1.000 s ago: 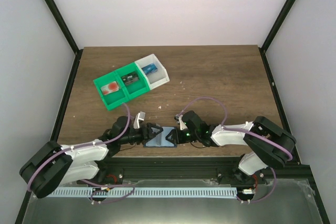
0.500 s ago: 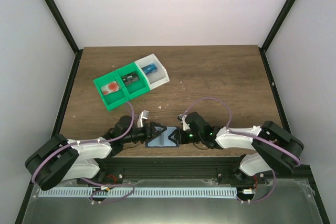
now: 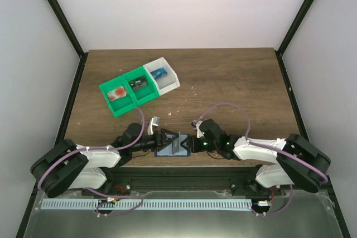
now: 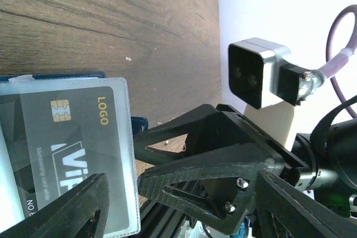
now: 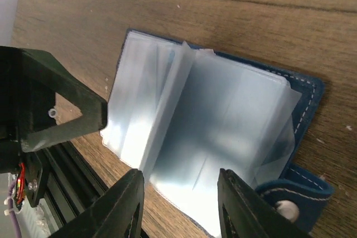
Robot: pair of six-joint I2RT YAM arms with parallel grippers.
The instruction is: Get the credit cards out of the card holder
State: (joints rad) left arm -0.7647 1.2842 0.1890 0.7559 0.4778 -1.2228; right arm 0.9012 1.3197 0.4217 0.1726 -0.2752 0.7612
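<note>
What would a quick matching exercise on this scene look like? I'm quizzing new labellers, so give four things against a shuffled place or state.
Things:
1. card holder
2. grey card
3. white tray
4. green tray

Places or states:
a. behind a clear sleeve
b. holds something blue
c. lying open at the near table edge
d. holds something red

Pairs: 1-c, 2-a, 3-b, 4-d
</note>
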